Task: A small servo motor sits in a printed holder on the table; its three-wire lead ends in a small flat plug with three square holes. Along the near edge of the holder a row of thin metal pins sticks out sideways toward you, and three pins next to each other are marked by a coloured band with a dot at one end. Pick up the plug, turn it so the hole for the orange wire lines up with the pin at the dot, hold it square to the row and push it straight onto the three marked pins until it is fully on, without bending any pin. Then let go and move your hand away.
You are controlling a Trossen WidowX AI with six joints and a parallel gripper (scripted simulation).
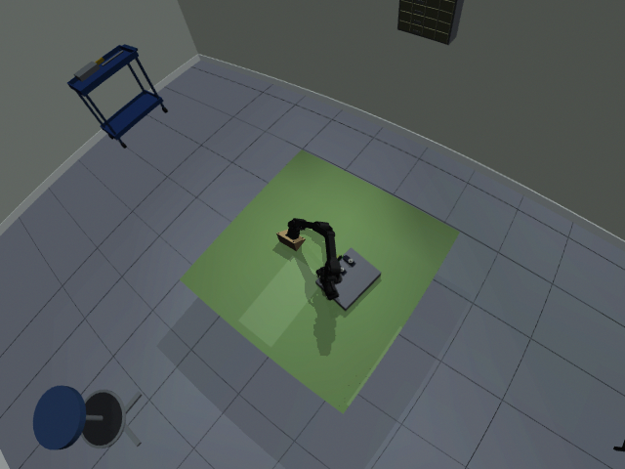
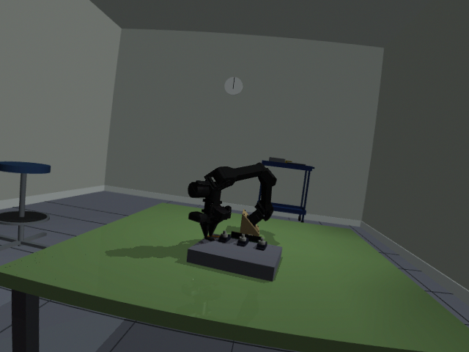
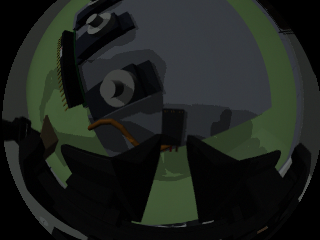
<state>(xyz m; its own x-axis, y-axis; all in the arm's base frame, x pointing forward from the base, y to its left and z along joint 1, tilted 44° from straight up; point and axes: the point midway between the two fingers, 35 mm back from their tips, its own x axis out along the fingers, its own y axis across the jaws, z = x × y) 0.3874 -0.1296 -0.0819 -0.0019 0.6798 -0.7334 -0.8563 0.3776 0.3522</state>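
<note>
The claw (image 1: 328,276) (image 2: 209,237) (image 3: 174,139) stands partly apart, clamped on nothing, its tips right by the black plug (image 3: 174,124). In the wrist view the plug lies on the grey block (image 1: 359,283) (image 2: 231,260) (image 3: 215,65), at four o'clock from the nearest servo (image 2: 224,237) (image 3: 118,88) — the pin strip (image 2: 246,236) (image 3: 73,72) sits at ten o'clock. An orange lead (image 2: 216,236) (image 3: 107,121) curves beside them, above the green worktop (image 1: 328,191) (image 2: 113,280) (image 3: 170,202).
</note>
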